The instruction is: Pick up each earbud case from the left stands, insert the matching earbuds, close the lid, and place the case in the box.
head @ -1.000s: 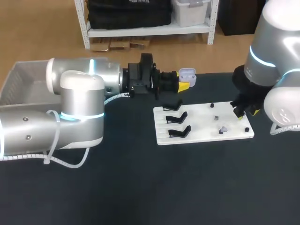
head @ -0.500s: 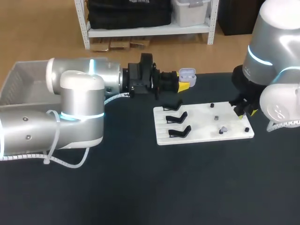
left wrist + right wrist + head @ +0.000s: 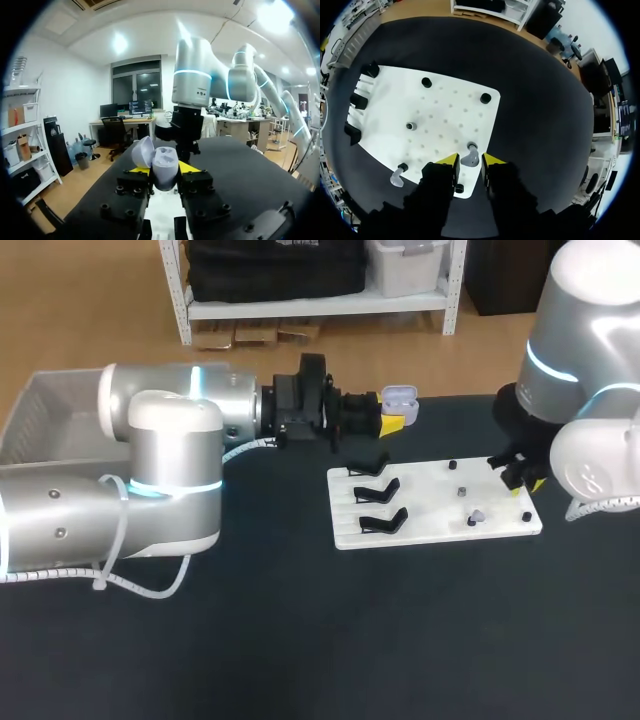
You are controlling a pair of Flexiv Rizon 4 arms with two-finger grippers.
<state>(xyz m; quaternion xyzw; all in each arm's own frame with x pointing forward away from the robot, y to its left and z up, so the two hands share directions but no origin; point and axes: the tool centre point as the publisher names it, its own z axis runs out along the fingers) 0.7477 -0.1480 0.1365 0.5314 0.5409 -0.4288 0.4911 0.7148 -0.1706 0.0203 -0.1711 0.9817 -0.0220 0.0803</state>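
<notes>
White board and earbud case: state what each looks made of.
White board: likely rigid plastic or painted sheet, matte; flat, even white, dotted with small holes. Earbud case: probably smooth moulded plastic, pale lavender with a soft sheen on its rounded shell.

Nothing legible — no labels, numbers or signs — can be read.

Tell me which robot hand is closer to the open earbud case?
Left. The left gripper is shut on the earbud case, one finger on each side. The right gripper hangs open over the white board at its right end, well apart from the case.
</notes>
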